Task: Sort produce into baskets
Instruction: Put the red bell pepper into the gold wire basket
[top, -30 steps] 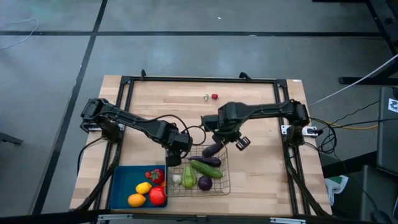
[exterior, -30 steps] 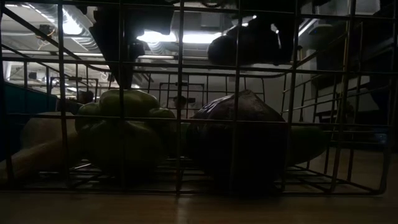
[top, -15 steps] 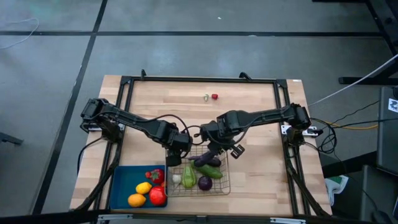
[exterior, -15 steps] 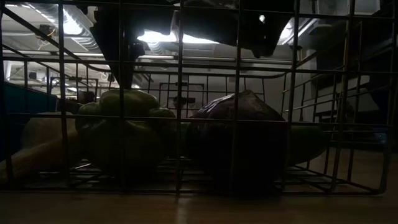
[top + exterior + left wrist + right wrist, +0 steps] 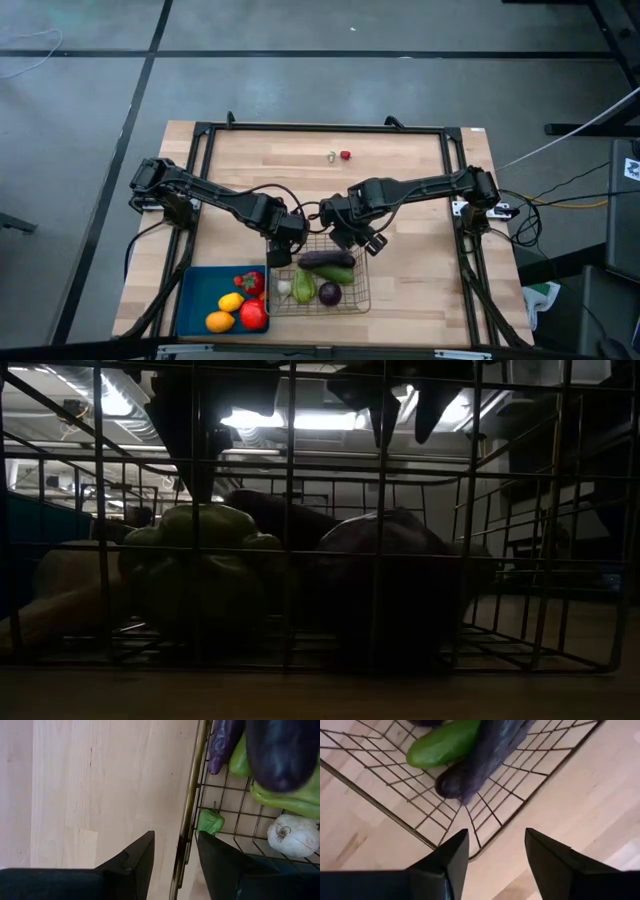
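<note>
The wire-mesh basket holds a long purple eggplant lying on a green cucumber, a green pepper, a round purple vegetable and white garlic. The blue tray holds a lemon, an orange and red fruits. My right gripper is open and empty above the basket's far right corner. My left gripper is open at the basket's far left rim, one finger inside and one outside. My left gripper's fingers stand on either side of the basket's far left rim wire, one inside the basket and one outside. I cannot tell whether either finger touches the wire. The basket rests flat on the table.
A small red fruit and a small pale green piece lie on the far part of the wooden table. A black frame runs round the table top. Bare wood lies to the right of the basket.
My right gripper has carried the long eggplant toward the table's left and near edge over the basket, then opened and let it go. The eggplant has dropped and now lies across the cucumber inside the basket.
</note>
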